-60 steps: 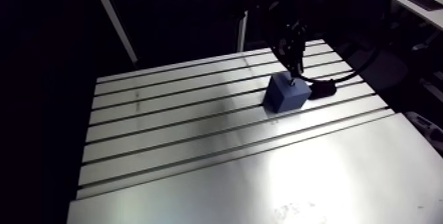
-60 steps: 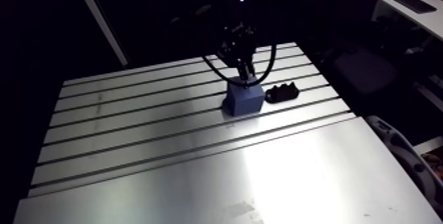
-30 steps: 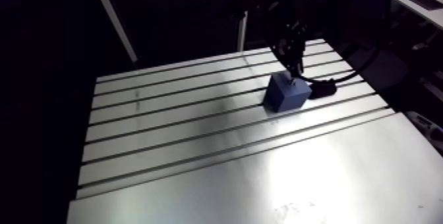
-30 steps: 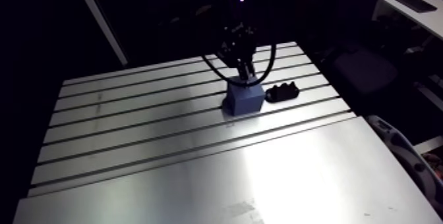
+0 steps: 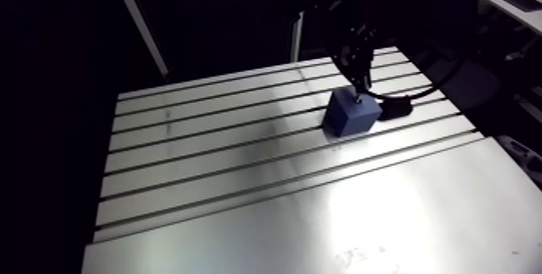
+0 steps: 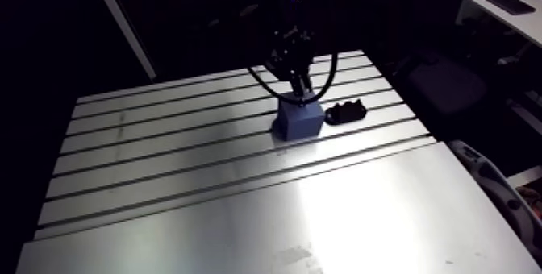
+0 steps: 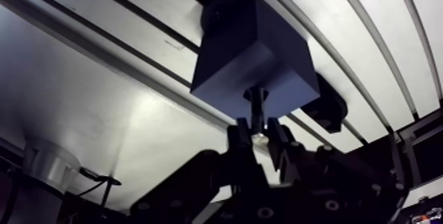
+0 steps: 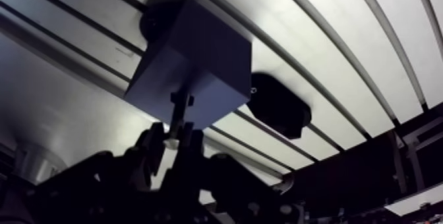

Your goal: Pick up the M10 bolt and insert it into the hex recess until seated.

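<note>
Counted on the tabletop (image 5: 242, 205): one blue block (image 5: 352, 113), one bolt (image 7: 256, 105) and two small black fixtures (image 6: 345, 114), so four items in all. One pincer (image 7: 258, 134) with two fingers (image 7: 240, 134), both showing in the wrist view; the arm view gives the same tally for the block. One tabletop; it has several long parallel slots, but glare and the view's edges leave the exact number unclear.
</note>
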Controlling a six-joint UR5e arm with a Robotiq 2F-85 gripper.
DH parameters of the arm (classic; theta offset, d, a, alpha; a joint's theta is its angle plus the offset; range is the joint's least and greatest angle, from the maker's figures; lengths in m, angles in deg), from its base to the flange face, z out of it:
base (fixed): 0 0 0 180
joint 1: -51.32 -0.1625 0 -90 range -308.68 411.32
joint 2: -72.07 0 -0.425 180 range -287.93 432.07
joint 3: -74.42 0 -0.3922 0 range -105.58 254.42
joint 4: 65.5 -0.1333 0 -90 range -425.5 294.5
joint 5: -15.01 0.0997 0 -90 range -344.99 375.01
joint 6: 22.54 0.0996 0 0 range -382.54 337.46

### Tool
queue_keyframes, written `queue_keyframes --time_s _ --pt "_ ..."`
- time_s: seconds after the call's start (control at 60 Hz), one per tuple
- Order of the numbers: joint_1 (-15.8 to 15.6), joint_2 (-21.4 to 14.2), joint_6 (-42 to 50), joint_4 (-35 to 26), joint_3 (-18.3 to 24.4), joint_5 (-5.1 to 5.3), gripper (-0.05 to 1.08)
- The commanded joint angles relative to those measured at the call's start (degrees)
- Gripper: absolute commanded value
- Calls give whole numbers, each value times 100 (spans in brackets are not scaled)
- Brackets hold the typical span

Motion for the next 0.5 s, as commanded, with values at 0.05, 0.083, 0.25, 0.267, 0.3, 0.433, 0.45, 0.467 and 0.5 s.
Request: queue_keyframes --time_s 0.05,0.083,0.25,0.267,0.3,0.433,0.45,0.467,0.5 --pt "-2 1 1 9 -26 0 98" --pt "-2 1 1 9 -20 0 98" --pt "-2 1 1 9 -19 0 98" --pt "-2 1 1 9 -19 0 98" --pt "-2 1 1 16 -19 0 98" --pt "6 17 10 26 -19 0 98" --pt "6 18 10 26 -19 0 98" --pt "6 18 10 26 -19 0 98" --pt "6 18 10 34 -19 0 98"
